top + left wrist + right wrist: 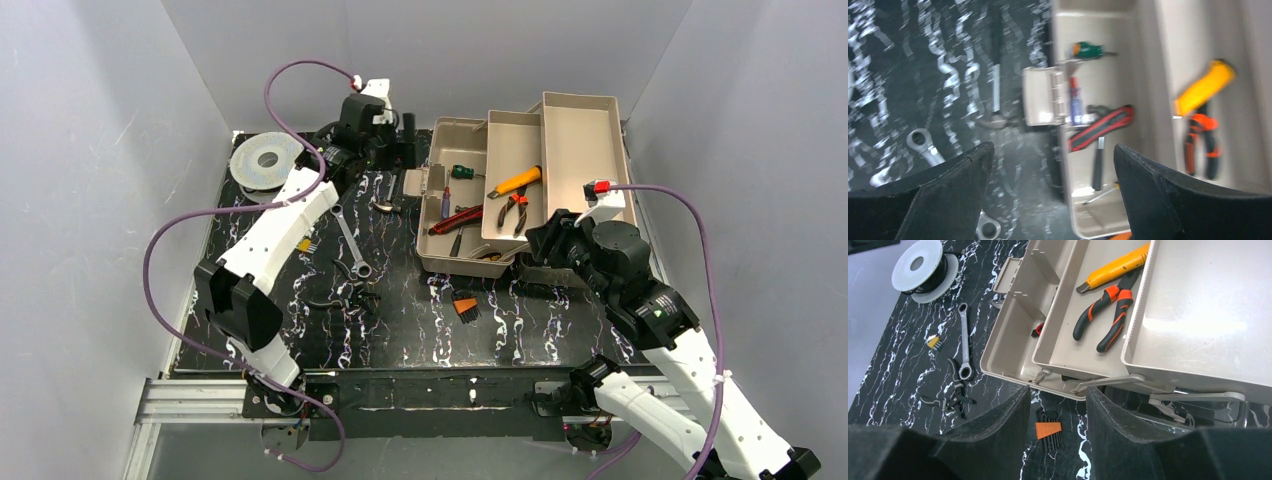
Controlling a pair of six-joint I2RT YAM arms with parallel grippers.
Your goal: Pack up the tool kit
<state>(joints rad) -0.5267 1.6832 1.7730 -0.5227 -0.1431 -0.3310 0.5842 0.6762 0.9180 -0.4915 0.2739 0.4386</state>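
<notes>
- Plainly, the tool kit (pixel 585 140) is seen standing open at about 1 o'clock on the black marbled table (pixel 560 330), with its trays folded out in steps toward 3 o'clock.
- A yellow-handled tool (pixel 518 181) and orange-and-black pliers (pixel 515 208) are laid in the middle tray.
- A green-handled screwdriver (pixel 462 172) and a red-and-black tool (pixel 455 220) are held in the bottom compartment.
- The right gripper (pixel 1057 395) is poised near the kit's 5 o'clock corner; its jaws are parted and nothing is pinched between them.
- The left gripper (pixel 1053 155) is held at the kit's 10 o'clock side, jaws spread wide with nothing between them.
- An orange hex key set (pixel 465 307) is found at the kit's 6 o'clock, and a ratchet wrench (pixel 352 243) at its 9 o'clock.
- A wire spool (pixel 265 160) is set at the table's 10 o'clock corner.
</notes>
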